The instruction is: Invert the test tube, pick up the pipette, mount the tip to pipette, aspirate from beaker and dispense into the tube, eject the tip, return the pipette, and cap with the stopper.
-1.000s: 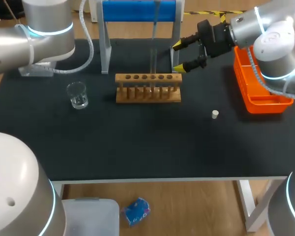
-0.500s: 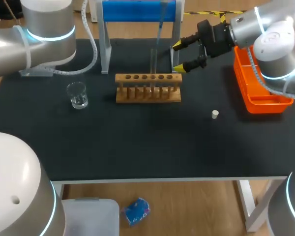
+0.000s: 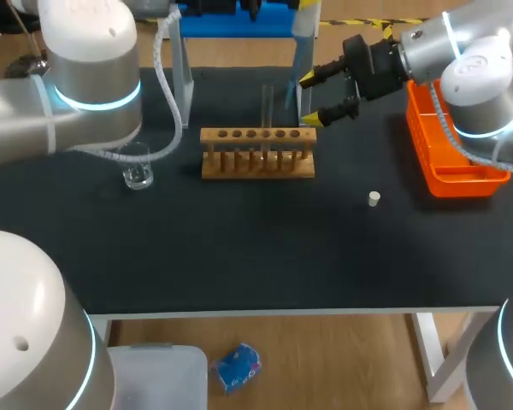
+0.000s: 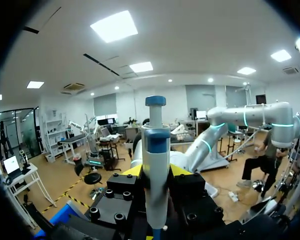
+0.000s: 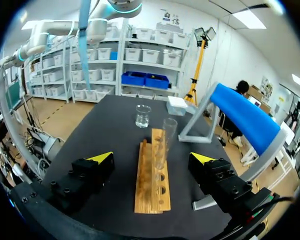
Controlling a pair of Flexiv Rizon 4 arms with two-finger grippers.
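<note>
Clamping the white pipette with the blue plunger button point(image 4: 156, 150) from 2 sides in the left gripper point(image 4: 156, 172), high over the back edge of the black desk point(image 3: 239, 256), close by the blue-topped white stand point(image 3: 239, 21). Holding the right gripper point(image 3: 311, 97) wide open on nothing, flanking the right end of the light wooden tube rack point(image 3: 256, 166) at the desk's back middle. Spotting 1 clear glass test tube point(image 3: 266, 101) upright in that rack, the small clear glass beaker point(image 3: 137, 166) toward the left edge, the little white stopper point(image 3: 374, 199) nearer the right edge. Judging this as past the pickup step, tip already mounted; white tip box in sight near the beaker. Keep the pipette vertical, squeeze the barrel only, stay off the plunger, rise clear of the stand before swinging, pass wide of the tube.
</note>
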